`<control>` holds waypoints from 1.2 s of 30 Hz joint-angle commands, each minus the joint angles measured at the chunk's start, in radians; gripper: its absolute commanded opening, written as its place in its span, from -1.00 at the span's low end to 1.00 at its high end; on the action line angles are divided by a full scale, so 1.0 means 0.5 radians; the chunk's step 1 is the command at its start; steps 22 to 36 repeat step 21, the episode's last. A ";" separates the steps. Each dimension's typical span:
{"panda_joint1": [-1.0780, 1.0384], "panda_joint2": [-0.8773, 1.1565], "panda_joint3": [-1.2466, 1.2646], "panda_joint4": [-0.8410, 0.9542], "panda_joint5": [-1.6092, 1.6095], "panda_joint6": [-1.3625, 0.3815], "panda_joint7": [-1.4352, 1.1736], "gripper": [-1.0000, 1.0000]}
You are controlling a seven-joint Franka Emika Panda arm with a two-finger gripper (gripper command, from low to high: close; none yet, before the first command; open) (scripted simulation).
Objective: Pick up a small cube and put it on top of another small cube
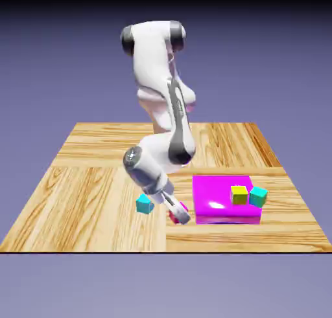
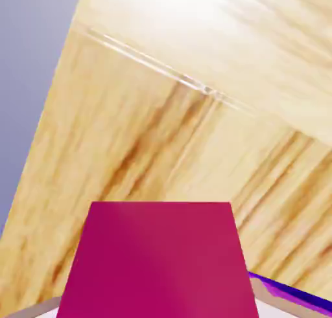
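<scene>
A crimson cube (image 2: 159, 261) sits between the fingertips of the robot's tool (image 1: 179, 213), which is clamped on its sides low over the wooden desk (image 1: 97, 213). In the exterior view, a magenta block (image 1: 224, 193) lies just to the right of the pair.

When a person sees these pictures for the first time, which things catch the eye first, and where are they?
Probably the glossy magenta block, lying on the exterior view's right, with a yellow cube and a cyan cube at its right part. Next comes the white arm, reaching down the middle. In the hand view, a crimson cube fills the bottom middle, gripped in the claw.
</scene>
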 commanded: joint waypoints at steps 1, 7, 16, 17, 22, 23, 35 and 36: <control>0.026 -0.016 0.072 0.034 -0.073 -0.079 -0.016 -1.00; 0.186 -0.109 0.507 0.238 -0.473 -0.546 -0.134 -1.00; 0.274 0.012 0.537 0.039 -0.587 -0.265 -0.123 1.00; 0.258 -0.021 0.546 0.095 -0.573 -0.352 -0.130 1.00; 0.209 -0.123 0.570 0.267 -0.531 -0.614 -0.151 1.00; 0.209 -0.123 0.570 0.267 -0.531 -0.614 -0.151 1.00; 0.209 -0.123 0.570 0.267 -0.531 -0.614 -0.151 1.00; 0.209 -0.123 0.570 0.267 -0.531 -0.614 -0.151 1.00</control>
